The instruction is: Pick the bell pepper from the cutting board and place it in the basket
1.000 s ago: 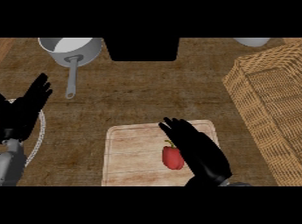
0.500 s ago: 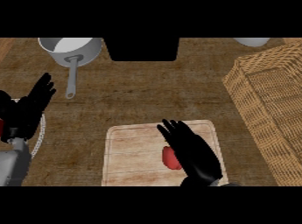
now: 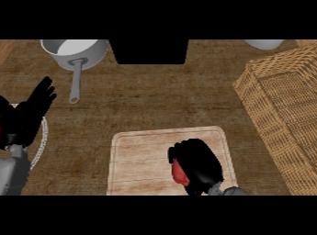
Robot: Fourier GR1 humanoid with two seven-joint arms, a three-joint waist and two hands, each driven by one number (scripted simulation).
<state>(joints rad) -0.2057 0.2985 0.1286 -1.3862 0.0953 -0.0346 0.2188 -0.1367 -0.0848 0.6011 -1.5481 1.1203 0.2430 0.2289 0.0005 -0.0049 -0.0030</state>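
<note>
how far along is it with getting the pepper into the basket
Early stage. Done: the right hand has reached the cutting board. In hand: its fingers curl over the red pepper, which sits on the board. Left: lifting it and carrying it to the basket.

red bell pepper (image 3: pixel 179 173) on cutting board (image 3: pixel 147 160); wicker basket (image 3: pixel 293 114) at right

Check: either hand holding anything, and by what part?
Right hand curls over the pepper on the board, fingers round its top. Left hand holds nothing.
</note>
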